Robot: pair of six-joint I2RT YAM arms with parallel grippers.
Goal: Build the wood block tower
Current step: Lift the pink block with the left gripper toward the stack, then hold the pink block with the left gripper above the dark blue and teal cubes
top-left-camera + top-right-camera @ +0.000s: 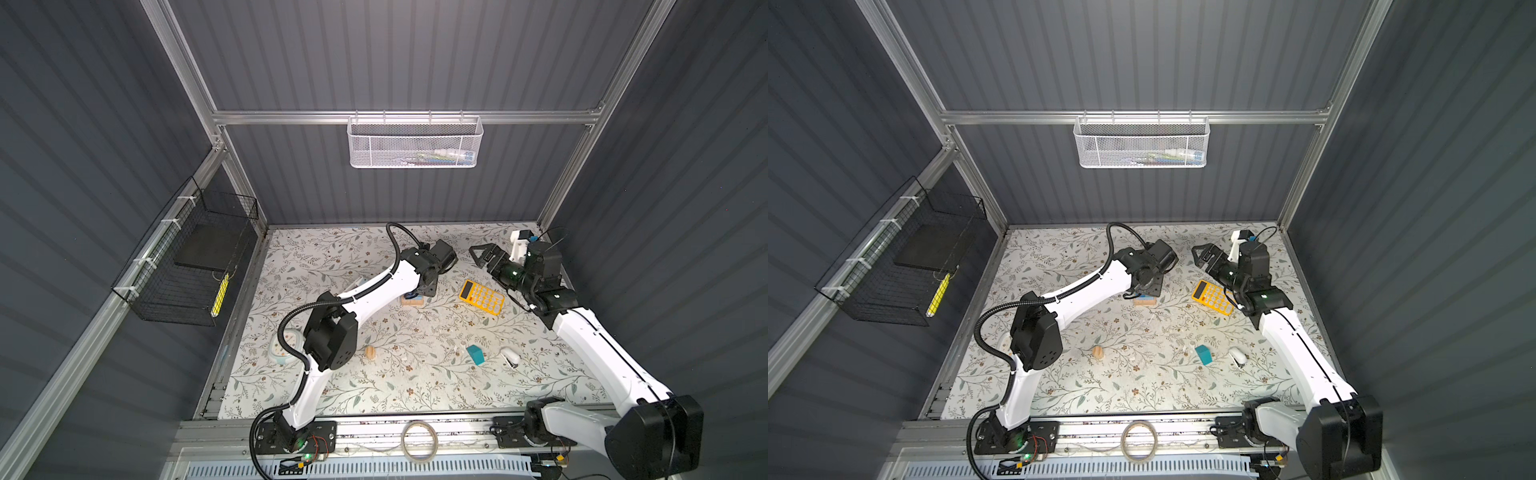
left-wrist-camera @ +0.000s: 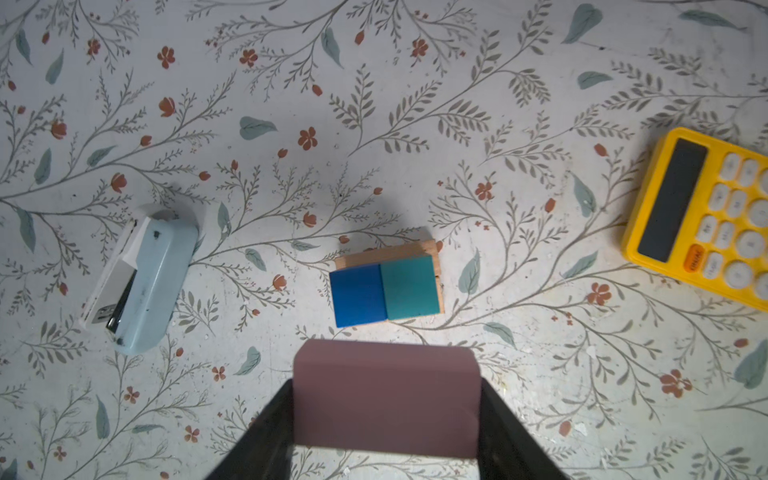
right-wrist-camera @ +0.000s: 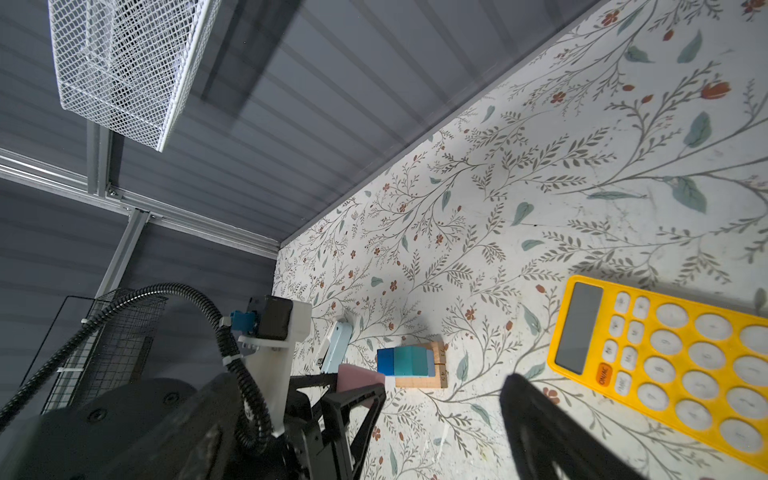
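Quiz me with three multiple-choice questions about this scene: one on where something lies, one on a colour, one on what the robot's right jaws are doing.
1. In both top views, the yellow calculator lies:
A) left of the block stack
B) right of it
C) on top of it

2. The block in the left jaws is:
A) yellow
B) black
C) pink

3. The right jaws are:
A) open and empty
B) shut on the calculator
C) shut on a block

Answers:
1 B: the calculator lies apart from the stack, on its right.
2 C: the left wrist view shows the pink block clamped between the jaws.
3 A: both top views show them spread wide with nothing between.
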